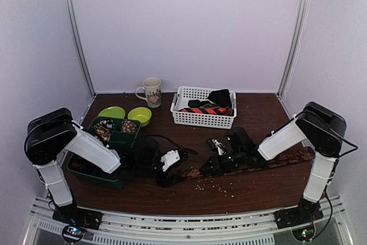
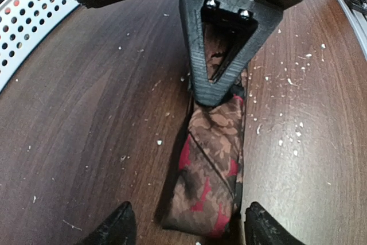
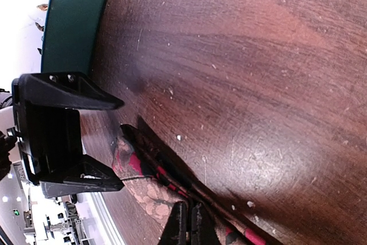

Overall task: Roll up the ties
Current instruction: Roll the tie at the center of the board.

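A brown-patterned tie with red flecks (image 1: pixel 289 156) lies flat across the table in front of the right arm. Its left end shows in the left wrist view (image 2: pixel 212 164) and in the right wrist view (image 3: pixel 143 187). My right gripper (image 3: pixel 189 222) is shut on the tie a short way from that end; it also shows in the top view (image 1: pixel 209 167). My left gripper (image 2: pixel 192 230) is open, one fingertip on each side of the tie's end, not gripping it; it also shows in the top view (image 1: pixel 179 171). More ties, one orange-red/navy striped (image 1: pixel 206 109) and one black (image 1: pixel 221 97), lie in the white basket (image 1: pixel 200 121).
A cup (image 1: pixel 152 92) and two green bowls (image 1: pixel 139 115) stand at the back left. A dark green tray (image 1: pixel 114 137) of snacks sits by the left arm. Crumbs (image 1: pixel 215 185) are scattered on the brown table near the front.
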Robot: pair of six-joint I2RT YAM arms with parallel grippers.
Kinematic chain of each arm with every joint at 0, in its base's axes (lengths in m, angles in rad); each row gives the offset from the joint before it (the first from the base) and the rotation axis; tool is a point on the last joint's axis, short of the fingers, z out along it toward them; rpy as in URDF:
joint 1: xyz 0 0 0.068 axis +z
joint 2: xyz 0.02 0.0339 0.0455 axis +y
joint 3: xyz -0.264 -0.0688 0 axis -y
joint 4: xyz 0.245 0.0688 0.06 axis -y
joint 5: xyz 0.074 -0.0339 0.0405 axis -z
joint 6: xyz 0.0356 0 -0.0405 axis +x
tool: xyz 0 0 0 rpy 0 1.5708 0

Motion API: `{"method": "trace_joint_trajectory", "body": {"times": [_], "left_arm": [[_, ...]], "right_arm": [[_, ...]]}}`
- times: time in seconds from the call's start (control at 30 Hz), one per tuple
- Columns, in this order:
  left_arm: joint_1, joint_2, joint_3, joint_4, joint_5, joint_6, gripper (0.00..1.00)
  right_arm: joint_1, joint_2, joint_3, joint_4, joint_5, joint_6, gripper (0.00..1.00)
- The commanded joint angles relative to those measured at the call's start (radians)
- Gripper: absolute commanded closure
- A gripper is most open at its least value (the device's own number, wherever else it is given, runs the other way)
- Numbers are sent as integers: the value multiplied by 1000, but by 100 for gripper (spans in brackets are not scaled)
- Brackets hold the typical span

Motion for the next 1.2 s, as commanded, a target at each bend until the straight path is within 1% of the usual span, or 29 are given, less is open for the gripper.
{"method": "trace_joint_trajectory", "body": {"times": [0.0,0.07,0.17,0.27,0.37,0.4,0.53,0.6,0.73,0.87,1.0,1.17], "left_arm": [[6,-19,-41,136,35,-42,28],[7,9,-48,160,37,-45,23],[16,50,-64,229,43,-63,23],[35,94,-53,264,91,-81,24],[39,116,-46,264,129,-74,30],[41,122,-47,259,138,-69,33],[43,104,-54,241,162,-58,53],[43,70,-61,235,167,-61,58],[38,9,-52,221,171,-66,63],[31,-5,-3,191,179,-63,66],[17,21,58,160,192,-56,66],[1,95,148,155,219,-75,66]], "right_arm": [[-2,10,-10,-136,35,-31,100],[-2,16,-9,-131,37,-30,100],[-2,15,-15,-114,47,-23,100],[-2,19,-20,-102,60,-20,100],[-2,26,-29,-79,66,-4,100],[-2,26,-35,-68,65,3,100],[-2,29,-42,-70,67,1,100],[-2,30,-39,-80,68,-8,100],[-2,37,-32,-93,67,-17,100],[-2,41,-26,-98,68,-20,100],[-2,43,-27,-96,68,-21,100],[-2,53,-24,-92,69,-23,100]]}}
